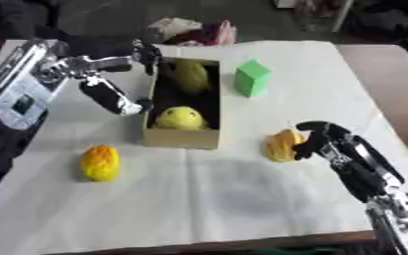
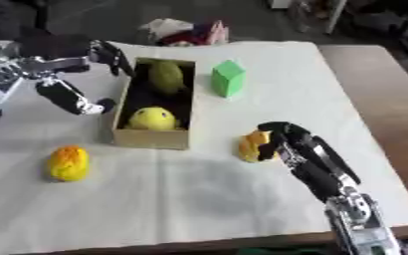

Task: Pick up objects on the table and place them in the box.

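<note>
Right hand [image 1: 316, 137] curls round an orange-yellow pastry [image 1: 281, 145] by the desk's [image 1: 242, 199] right edge. Left hand [image 1: 125, 79], fingers spread, is beside the cardboard box [image 1: 181, 138] holding two yellow objects.

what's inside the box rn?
Inside the box: two yellowish items, a round yellow one at the near end and a duller yellow-green one at the far end. The box floor beneath them is dark, and the near wall hides the round item's base.

A white cloth [image 1: 242, 199] covers the brown wooden counter [image 2: 377, 89] — beyond lies dark floor [image 1: 112, 15] with a crumpled pink-and-white heap [image 1: 194, 31].
</note>
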You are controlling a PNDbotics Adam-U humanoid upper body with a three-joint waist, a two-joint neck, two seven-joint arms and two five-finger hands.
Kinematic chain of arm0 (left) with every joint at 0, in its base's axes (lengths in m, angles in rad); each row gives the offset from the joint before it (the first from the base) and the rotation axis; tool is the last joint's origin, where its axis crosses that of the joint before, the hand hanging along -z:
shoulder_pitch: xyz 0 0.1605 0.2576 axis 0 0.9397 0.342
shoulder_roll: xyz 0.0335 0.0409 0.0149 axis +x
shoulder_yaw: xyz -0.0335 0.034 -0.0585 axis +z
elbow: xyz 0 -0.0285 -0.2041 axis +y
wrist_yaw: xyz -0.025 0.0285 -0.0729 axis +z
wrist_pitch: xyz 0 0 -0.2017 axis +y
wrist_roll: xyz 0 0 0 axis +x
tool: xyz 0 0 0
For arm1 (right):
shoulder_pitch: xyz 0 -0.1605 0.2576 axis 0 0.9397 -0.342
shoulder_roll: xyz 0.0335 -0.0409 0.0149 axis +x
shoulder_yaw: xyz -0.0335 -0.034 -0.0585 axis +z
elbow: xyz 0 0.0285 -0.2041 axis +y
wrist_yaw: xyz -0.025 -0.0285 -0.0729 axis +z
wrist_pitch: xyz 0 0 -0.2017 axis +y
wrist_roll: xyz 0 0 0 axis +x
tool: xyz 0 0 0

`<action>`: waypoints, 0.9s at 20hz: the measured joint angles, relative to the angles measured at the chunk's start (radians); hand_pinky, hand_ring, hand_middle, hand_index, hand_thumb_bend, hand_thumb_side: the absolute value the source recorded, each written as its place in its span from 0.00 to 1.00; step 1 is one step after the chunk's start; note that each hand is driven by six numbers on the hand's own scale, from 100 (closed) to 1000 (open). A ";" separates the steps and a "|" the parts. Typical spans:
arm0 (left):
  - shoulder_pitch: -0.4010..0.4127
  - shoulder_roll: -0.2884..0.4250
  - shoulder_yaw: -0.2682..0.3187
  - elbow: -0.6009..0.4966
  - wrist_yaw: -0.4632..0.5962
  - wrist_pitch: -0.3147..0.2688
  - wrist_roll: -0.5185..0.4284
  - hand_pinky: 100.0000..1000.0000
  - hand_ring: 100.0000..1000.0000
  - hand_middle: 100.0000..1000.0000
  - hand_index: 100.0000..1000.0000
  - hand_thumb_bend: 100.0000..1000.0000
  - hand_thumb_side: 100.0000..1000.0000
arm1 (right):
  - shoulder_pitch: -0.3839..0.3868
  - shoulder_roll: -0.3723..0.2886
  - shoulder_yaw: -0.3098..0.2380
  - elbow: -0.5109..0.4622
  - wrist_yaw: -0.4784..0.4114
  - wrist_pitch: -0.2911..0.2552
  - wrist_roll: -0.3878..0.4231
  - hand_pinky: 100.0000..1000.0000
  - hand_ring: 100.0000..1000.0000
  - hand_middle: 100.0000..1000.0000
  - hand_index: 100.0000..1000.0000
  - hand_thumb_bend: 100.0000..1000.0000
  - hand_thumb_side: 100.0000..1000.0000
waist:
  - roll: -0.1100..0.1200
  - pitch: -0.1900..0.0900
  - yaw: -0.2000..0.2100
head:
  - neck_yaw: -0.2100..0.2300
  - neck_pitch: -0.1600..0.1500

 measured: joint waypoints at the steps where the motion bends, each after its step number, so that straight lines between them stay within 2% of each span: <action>1: 0.027 0.032 0.008 -0.046 0.027 0.010 -0.010 0.77 0.66 0.68 0.81 0.18 0.08 | 0.000 0.000 -0.003 0.000 0.001 -0.001 -0.002 0.71 0.47 0.33 0.75 0.00 0.57 | 0.002 0.000 0.002 | -0.003 0.000; 5: 0.152 0.162 0.016 -0.206 0.109 0.040 -0.077 0.77 0.68 0.71 0.83 0.24 0.10 | 0.000 -0.003 -0.006 0.000 0.002 -0.002 -0.007 0.71 0.47 0.33 0.75 0.00 0.57 | 0.010 0.000 0.006 | -0.012 0.000; 9: 0.253 0.249 0.000 -0.295 0.116 0.050 -0.181 0.76 0.68 0.71 0.84 0.28 0.10 | -0.001 -0.009 -0.011 0.000 0.006 -0.005 -0.010 0.71 0.47 0.33 0.75 0.00 0.57 | 0.011 0.000 0.006 | -0.013 0.000; 11: 0.276 0.260 -0.004 -0.303 0.085 0.061 -0.203 0.76 0.69 0.72 0.84 0.34 0.12 | -0.001 -0.009 -0.011 0.000 0.007 -0.005 -0.011 0.71 0.47 0.33 0.75 0.00 0.57 | 0.012 0.000 0.007 | -0.013 0.000; 13: 0.286 0.259 -0.004 -0.289 0.019 0.073 -0.194 0.76 0.69 0.72 0.85 0.35 0.12 | -0.001 -0.009 -0.011 0.000 0.008 -0.005 -0.011 0.71 0.47 0.33 0.75 0.00 0.57 | 0.011 0.000 0.007 | -0.013 0.000; 18: 0.292 0.207 -0.012 -0.172 -0.148 0.083 -0.132 0.77 0.70 0.74 0.86 0.38 0.12 | -0.001 -0.009 -0.011 0.000 0.008 -0.005 -0.011 0.71 0.47 0.33 0.75 0.00 0.57 | 0.006 0.000 0.005 | -0.012 0.000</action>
